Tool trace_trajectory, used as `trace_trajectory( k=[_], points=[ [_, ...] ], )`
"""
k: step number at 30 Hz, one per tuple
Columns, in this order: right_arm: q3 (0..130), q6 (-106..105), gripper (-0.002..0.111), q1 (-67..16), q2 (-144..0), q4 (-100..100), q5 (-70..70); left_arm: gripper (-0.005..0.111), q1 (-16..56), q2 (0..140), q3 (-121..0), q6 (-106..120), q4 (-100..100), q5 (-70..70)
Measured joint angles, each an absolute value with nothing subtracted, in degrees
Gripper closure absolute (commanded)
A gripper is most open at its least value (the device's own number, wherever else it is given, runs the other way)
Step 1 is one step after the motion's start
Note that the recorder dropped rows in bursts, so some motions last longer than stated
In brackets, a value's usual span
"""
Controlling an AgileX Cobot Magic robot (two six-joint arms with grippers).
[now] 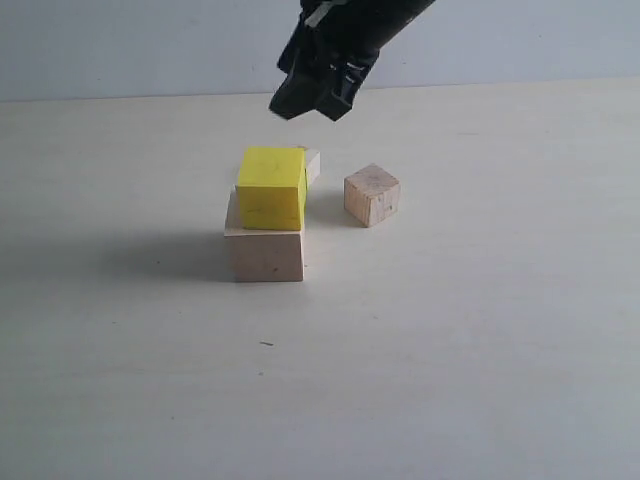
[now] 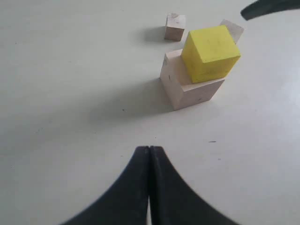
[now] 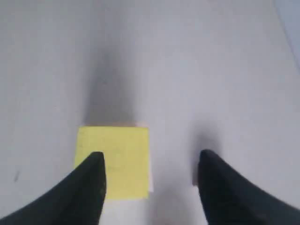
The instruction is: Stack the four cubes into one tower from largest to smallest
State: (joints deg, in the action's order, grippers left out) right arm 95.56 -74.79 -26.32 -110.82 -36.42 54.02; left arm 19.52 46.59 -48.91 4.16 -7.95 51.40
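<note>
The large pale wooden cube (image 1: pixel 265 255) (image 2: pixel 180 89) stands on the table with the yellow cube (image 1: pixel 271 188) (image 2: pixel 210 52) (image 3: pixel 112 161) on top of it, set a little off centre. To the right of this stack the medium wooden cube (image 1: pixel 371 194) sits alone. The tiny wooden cube (image 1: pixel 312 165) peeks out behind the yellow one, mostly hidden. My right gripper (image 1: pixel 305 108) (image 3: pixel 152 157) hangs open and empty above the stack, one finger over the yellow cube. My left gripper (image 2: pixel 149 150) is shut on nothing, high and well short of the stack.
The pale tabletop (image 1: pixel 480 330) spreads wide on all sides of the cubes. A light wall (image 1: pixel 120 50) closes off the back edge. The stack casts a shadow (image 1: pixel 150 250) to its left.
</note>
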Motion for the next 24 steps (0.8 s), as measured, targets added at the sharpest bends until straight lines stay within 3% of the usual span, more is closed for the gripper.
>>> trace_trajectory(
  k=[3, 6, 14, 24],
  points=[
    [95.55, -64.92, 0.108, -26.32, -110.0, -25.5, 51.66, 0.107, 19.52, 46.59, -48.91, 4.16, -7.95, 51.4],
    [95.55, -49.22, 0.108, -26.23, -110.66, -12.57, 51.12, 0.107, 19.52, 46.59, -48.91, 4.16, -7.95, 51.4],
    [95.55, -28.88, 0.108, -26.23, -115.82, -13.99, 55.51, 0.107, 19.52, 51.68, -48.88, 4.78, -7.95, 51.4],
    [95.55, -24.18, 0.108, -26.23, -119.13, -22.55, 59.4, 0.107, 19.52, 57.48, -48.88, 7.08, -7.95, 50.44]
  ],
)
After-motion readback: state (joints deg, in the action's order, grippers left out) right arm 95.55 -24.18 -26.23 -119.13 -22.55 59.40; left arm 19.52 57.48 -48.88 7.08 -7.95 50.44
